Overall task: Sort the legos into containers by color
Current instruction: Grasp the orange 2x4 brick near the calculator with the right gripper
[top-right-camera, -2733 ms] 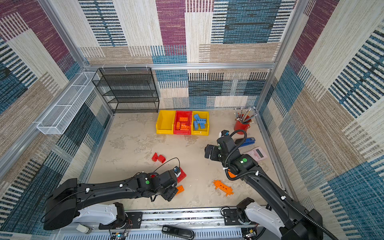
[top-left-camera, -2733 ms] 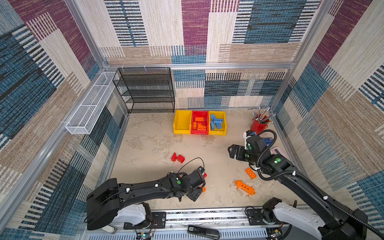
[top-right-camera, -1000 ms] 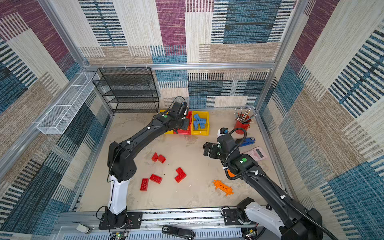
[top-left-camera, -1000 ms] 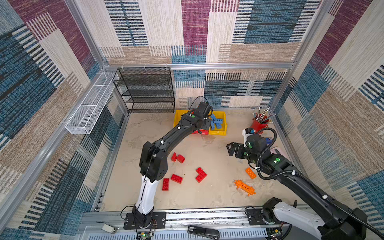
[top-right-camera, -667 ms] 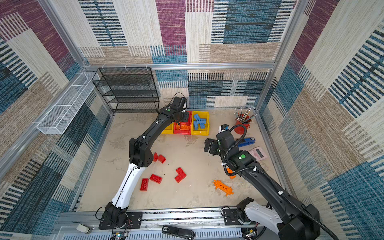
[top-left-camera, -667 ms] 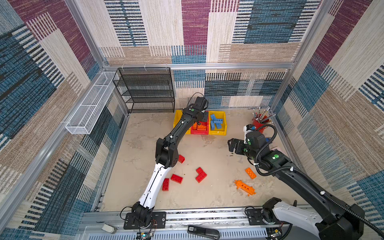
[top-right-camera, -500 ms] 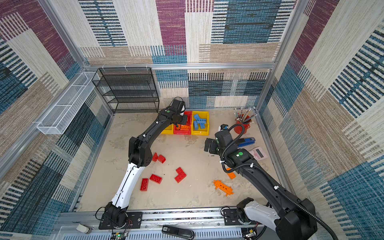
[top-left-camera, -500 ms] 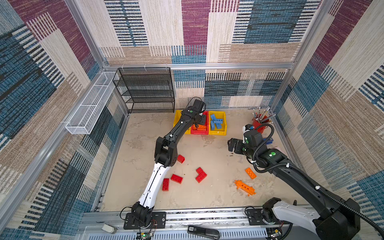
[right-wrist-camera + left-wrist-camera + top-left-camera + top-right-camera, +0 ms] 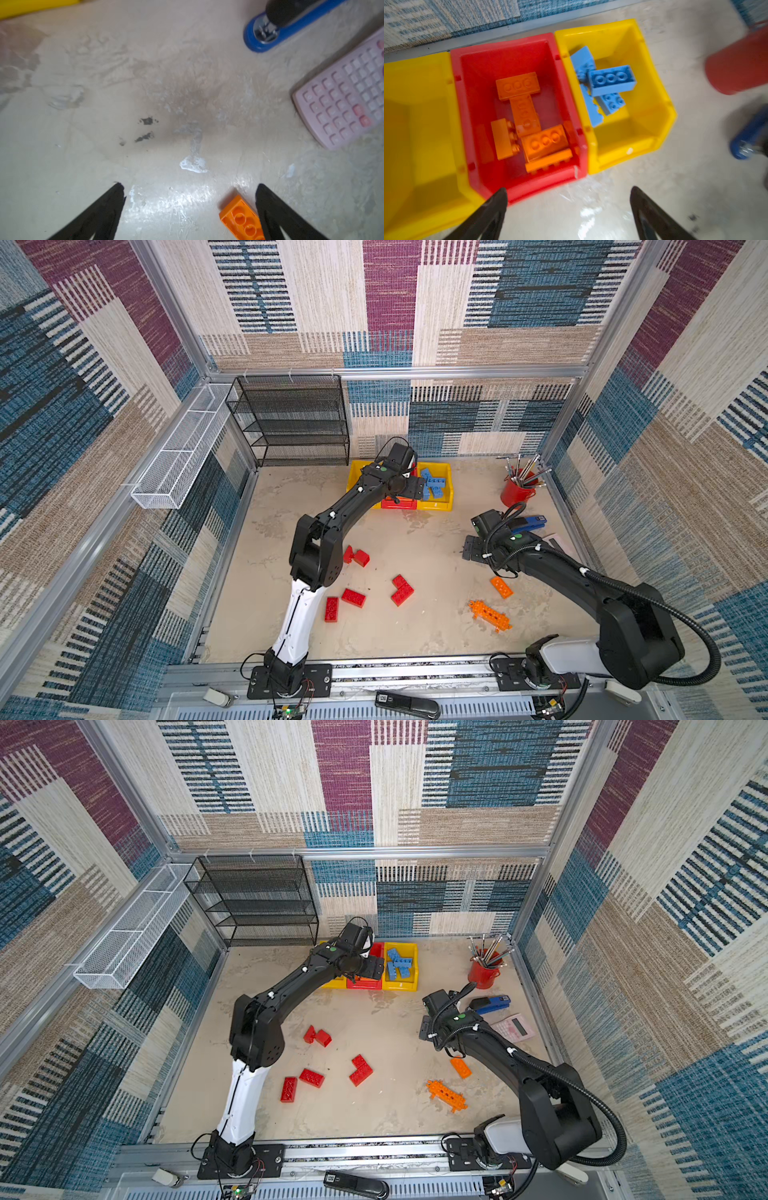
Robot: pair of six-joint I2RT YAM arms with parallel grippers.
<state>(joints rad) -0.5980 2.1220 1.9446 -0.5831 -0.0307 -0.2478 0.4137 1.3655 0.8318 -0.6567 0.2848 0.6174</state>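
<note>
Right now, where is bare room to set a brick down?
Bare tabletop lies between the black shelf, the yellow bin beside it and the red bricks. Another patch sits between the red bricks and the orange bricks. Crowded: the right side, with red cup, stapler, calculator and right gripper.

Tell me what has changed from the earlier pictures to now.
The left gripper carried an orange lego from the front of the table back to the red bin and opened; it is now empty near the orange legos there. The right gripper stayed open near the small orange lego. The red legos on the table did not move.
</note>
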